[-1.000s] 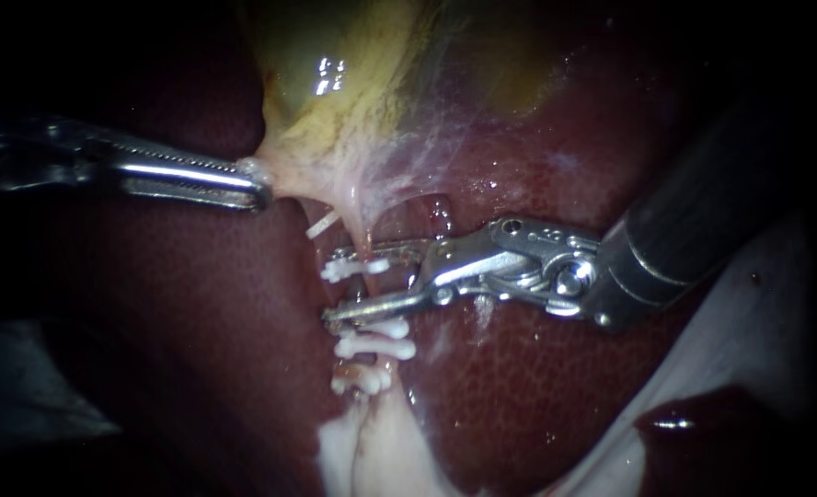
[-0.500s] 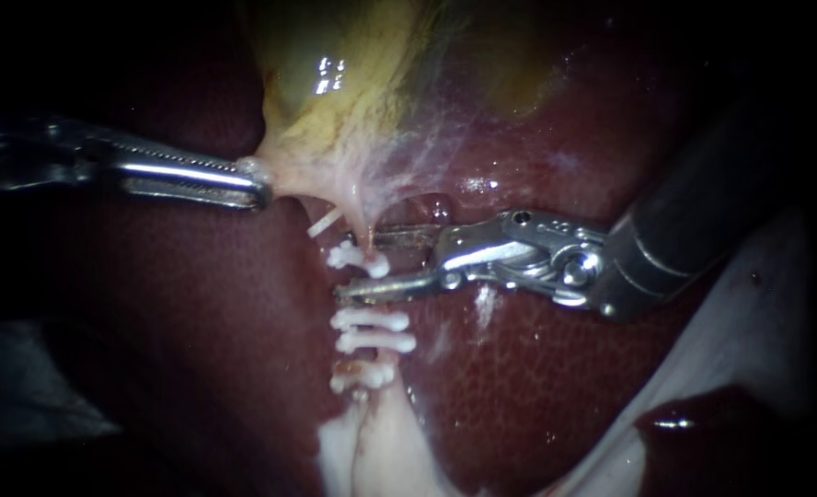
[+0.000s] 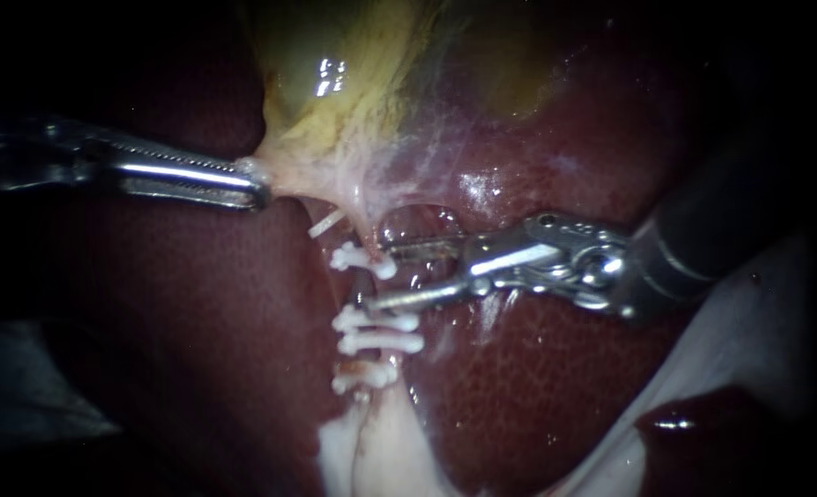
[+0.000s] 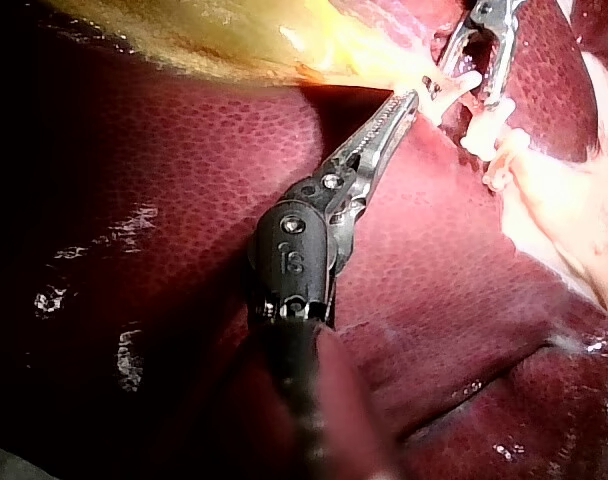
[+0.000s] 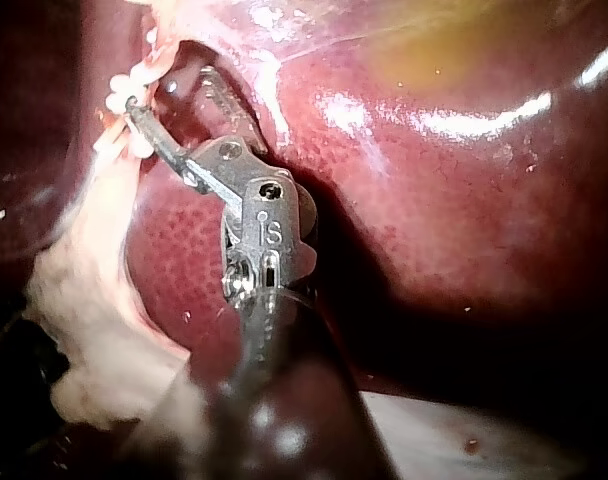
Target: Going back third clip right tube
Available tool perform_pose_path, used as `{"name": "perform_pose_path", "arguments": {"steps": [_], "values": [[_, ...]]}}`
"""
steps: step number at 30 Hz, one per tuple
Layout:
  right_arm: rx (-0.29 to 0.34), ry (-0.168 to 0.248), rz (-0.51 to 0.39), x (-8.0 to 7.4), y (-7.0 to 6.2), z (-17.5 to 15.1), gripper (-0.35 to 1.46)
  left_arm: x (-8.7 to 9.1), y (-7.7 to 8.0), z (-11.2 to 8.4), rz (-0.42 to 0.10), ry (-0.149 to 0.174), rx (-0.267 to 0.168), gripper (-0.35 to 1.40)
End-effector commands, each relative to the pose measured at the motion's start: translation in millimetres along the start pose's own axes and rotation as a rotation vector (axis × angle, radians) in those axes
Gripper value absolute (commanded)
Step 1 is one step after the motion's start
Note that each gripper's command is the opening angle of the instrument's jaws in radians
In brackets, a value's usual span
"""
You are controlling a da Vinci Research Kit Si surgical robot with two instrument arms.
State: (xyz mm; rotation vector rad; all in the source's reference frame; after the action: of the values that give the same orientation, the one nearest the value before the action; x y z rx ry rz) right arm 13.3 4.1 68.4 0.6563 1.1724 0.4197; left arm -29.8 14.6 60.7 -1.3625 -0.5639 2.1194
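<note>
In the endoscope view I count two instruments, five white clips [image 3: 381,342] and one tube [image 3: 360,293]. My landmark is the second clip from the gallbladder [image 3: 362,260]. Three other clips sit stacked across the tube on its far side, away from the gallbladder [image 3: 335,110].

My right instrument [image 3: 377,273] has its jaws released, with a clear gap and nothing gripped. One jaw lies on the gallbladder side of that clip and the other between it and the next clip, so the clip's end sits at the mouth of the gap. My left instrument [image 3: 259,189] is apart from that clip, clenched on the gallbladder's pale, stringy edge, which is pulled taut. Glossy, dark red, finely mottled liver [image 3: 197,322] surrounds everything. Pale fatty tissue [image 3: 372,451] lies beyond the last clip.

In the left wrist view my long, ridged jaws [image 4: 412,98] clamp the yellowish tissue just beside the landmark clip. Three clips show here. The right instrument's open metal jaws stand ahead, around that clip.

In the right wrist view my open jaws [image 5: 169,95] reach a small white cluster of clips. I cannot count them. Ragged pale tissue runs beside my shaft.
</note>
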Motion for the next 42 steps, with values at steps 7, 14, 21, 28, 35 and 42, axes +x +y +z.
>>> {"name": "perform_pose_path", "arguments": {"steps": [7, 14, 21, 28, 35, 42], "values": [[-0.080, -0.056, -0.232, 1.9, -3.1, -6.0, 0.49, 0.0, -0.1, 0.0, 0.001, 0.000, -0.002, -0.35], [-0.110, -0.069, -0.322, 2.7, -5.2, -9.7, 0.49, 0.0, -0.1, -0.1, 0.001, 0.000, -0.002, -0.35], [-0.105, -0.071, -0.350, 2.7, -5.3, -10.6, 0.49, -0.4, -0.6, 0.5, 0.003, 0.001, 0.003, -0.35], [-0.103, -0.071, -0.351, 2.6, -5.4, -10.9, 0.49, -1.9, -2.0, 3.2, 0.011, 0.002, 0.019, -0.35], [-0.102, -0.071, -0.351, 2.6, -5.4, -10.9, 0.50, -2.9, -3.6, 5.7, 0.017, -0.001, 0.014, -0.35], [-0.102, -0.071, -0.352, 2.6, -5.6, -11.0, 0.50, -3.1, -3.6, 6.1, 0.018, -0.001, 0.013, -0.35]]}}
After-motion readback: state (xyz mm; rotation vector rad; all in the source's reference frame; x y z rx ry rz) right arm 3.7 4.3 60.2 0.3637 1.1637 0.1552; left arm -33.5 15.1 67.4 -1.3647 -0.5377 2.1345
